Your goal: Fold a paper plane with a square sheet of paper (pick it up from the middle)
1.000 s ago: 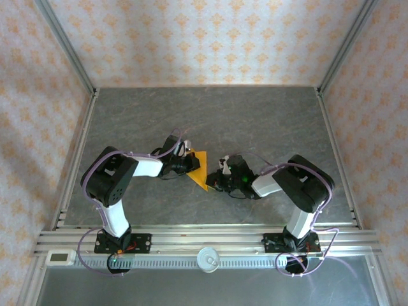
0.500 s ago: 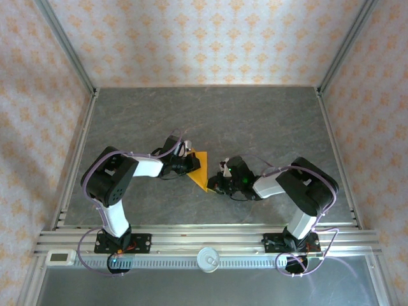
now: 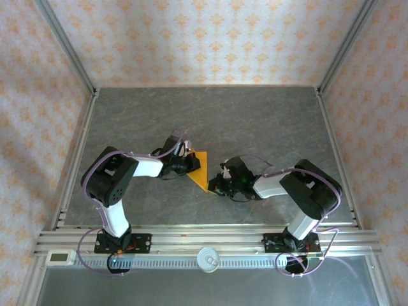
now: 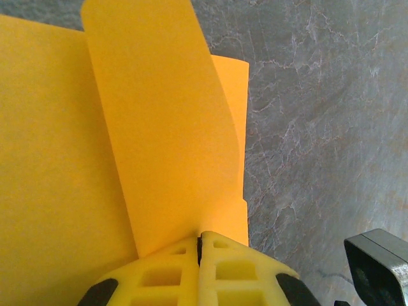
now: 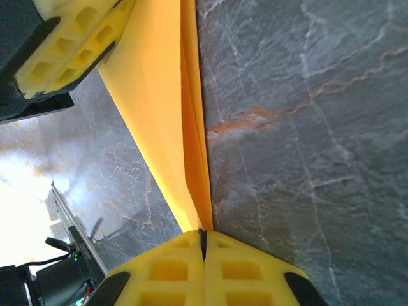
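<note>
Right tool [image 5: 204, 234] crept toward the near edge, clenching orange paper [image 4: 64, 191] like left tool [image 4: 199, 239].

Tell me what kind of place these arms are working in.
Probably a lab robot cell, not a home: a grey marbled tabletop boxed in by aluminium frame rails and orange-patterned wall panels.

Grey marbled table [image 3: 255, 121], patterned walls [image 3: 204, 38] on three sides. Item: orange paper [image 3: 201, 168], folded to a narrow triangle, its point toward the near edge, lying mid-table. Left gripper [image 3: 189, 163] meets its left edge; right gripper [image 3: 213, 186] meets its near tip. Aluminium rail [image 3: 204, 239] in front, with a white disc [image 3: 208, 258] and a small white display [image 3: 60, 257].
</note>
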Available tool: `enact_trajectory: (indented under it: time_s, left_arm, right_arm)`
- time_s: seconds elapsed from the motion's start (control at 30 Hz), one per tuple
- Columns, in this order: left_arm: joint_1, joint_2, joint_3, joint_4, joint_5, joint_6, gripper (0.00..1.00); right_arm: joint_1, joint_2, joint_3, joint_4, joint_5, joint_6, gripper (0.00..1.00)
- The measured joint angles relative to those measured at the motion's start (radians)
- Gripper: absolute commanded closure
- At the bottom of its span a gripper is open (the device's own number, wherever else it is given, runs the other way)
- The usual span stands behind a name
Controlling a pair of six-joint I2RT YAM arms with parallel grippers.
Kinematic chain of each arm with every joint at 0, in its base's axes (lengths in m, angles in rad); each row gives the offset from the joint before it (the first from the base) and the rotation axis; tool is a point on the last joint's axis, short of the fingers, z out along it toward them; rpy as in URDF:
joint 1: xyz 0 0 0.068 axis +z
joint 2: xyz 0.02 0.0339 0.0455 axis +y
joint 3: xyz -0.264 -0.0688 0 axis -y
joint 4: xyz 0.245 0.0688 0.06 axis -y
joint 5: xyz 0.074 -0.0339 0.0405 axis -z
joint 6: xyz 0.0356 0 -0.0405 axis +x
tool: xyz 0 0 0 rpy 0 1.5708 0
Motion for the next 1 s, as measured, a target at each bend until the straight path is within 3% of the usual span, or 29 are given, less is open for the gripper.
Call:
enact_trajectory:
  time_s: [0.07,0.13,0.27,0.43,0.57,0.67,0.8,0.9,1.0]
  left_arm:
    - [0.0,0.0,0.0,0.0,0.0,0.0,1.0]
    - [0.0,0.0,-0.002,0.004,0.0,0.0,1.0]
    - [0.0,0.0,-0.006,0.012,0.002,0.0,1.0]
    - [0.0,0.0,-0.007,0.013,0.002,0.0,1.0]
    - [0.0,0.0,-0.007,0.015,0.002,0.0,1.0]
    - [0.0,0.0,-0.007,0.015,0.002,0.0,1.0]
    - [0.0,0.0,-0.008,0.016,0.002,0.0,1.0]
    - [0.0,0.0,-0.011,0.023,0.002,0.0,1.0]
    - [0.0,0.0,-0.013,0.028,0.002,0.0,1.0]
  right_arm:
    - [0.001,-0.001,0.007,-0.016,0.004,-0.003,1.0]
    - [0.004,-0.005,0.014,-0.033,0.011,-0.003,0.91]
    - [0.01,-0.01,0.024,-0.055,0.02,-0.006,0.9]
    - [0.013,-0.01,0.04,-0.095,0.031,-0.022,1.0]
    - [0.026,-0.01,0.073,-0.158,0.056,-0.041,1.0]
    - [0.033,-0.012,0.085,-0.182,0.069,-0.051,0.87]
    - [0.039,-0.027,0.089,-0.21,0.087,-0.056,0.88]
    - [0.04,-0.042,0.089,-0.236,0.09,-0.058,0.99]
    - [0.04,-0.044,0.089,-0.247,0.09,-0.067,0.98]
